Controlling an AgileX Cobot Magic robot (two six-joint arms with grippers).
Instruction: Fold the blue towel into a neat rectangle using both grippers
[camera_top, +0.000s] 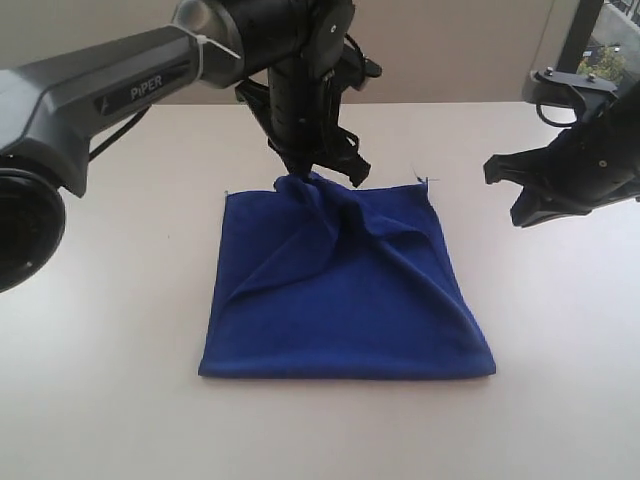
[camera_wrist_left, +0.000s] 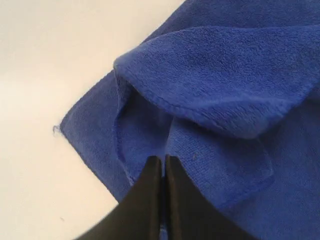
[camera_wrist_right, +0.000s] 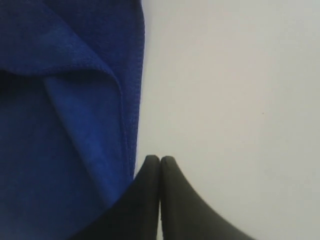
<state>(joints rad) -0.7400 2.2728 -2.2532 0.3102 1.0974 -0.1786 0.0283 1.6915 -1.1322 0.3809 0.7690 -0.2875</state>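
Left claw (camera_wrist_left: 163, 160): jaws pressed together, tips pinching a raised bit of the towel (camera_top: 350, 300) at its far edge, a little left of that edge's middle. Cloth peaks up to the tips, and creases fan out from the pinch toward the near corners and the far right corner. Left wrist view: a hemmed flap curls over just beyond the tips, with lighter blue cloth showing under it. Left arm (camera_top: 100, 90) is grey with "PIPER" printed on it. It comes in from the left and bends down over the towel's far edge.

Right claw (camera_wrist_right: 160, 160): jaws closed, nothing in them. It hangs above the bare table (camera_top: 110, 400) right of the towel, near the far right corner, apart from the cloth in the exterior view. Right wrist view: tips over the table just beside the towel's hemmed side edge, with a fold lying along that edge.

Towel: blue, roughly square outline, in the middle of the white table. Near edge flat and straight, far half rumpled. Loose thread (camera_top: 421, 179) sticks out at the far right corner.
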